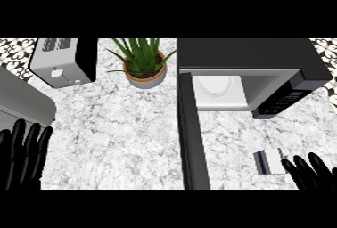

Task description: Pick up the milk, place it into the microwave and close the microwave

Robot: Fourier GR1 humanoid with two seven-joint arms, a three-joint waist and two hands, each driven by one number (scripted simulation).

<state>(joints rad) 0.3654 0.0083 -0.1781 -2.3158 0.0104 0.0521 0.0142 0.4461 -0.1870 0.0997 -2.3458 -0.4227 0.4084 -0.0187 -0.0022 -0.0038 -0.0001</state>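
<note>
- The milk [269,160] lies on the marble worktop [118,129] at the lower right, in front of the microwave [253,73] and to the right of its open door [191,133]. It looks like a small white carton with a dark blue side, lying flat rather than standing.
- The right robot hand [309,171] comes in from the lower right edge, fingers straight and spread, its tips just beside the carton's near right corner. It holds nothing; whether it touches the carton I cannot tell.
- The left robot hand [23,151] rests at the lower left edge, fingers straight and up, holding nothing.
- Handling, as a judgement: a carton of this kind is likely light to moderate in weight, with flat, fairly smooth sides that give a little when squeezed. The sensible hold is across its two long flat faces, thumb on one and fingers on the other, near the middle so it does not tip.
- The microwave cavity is open, with a white plate [214,84] inside; the carton would go down on that.
- The door stands out towards the robot as a long dark bar, to the left of the carton. The way from carton to cavity looks free, but the control panel [283,100] juts forward on the right.
- A potted plant [143,62] and a toaster [63,60] stand at the back left, well apart from the carton. A grey thing [23,100] shows at the left edge.
</note>
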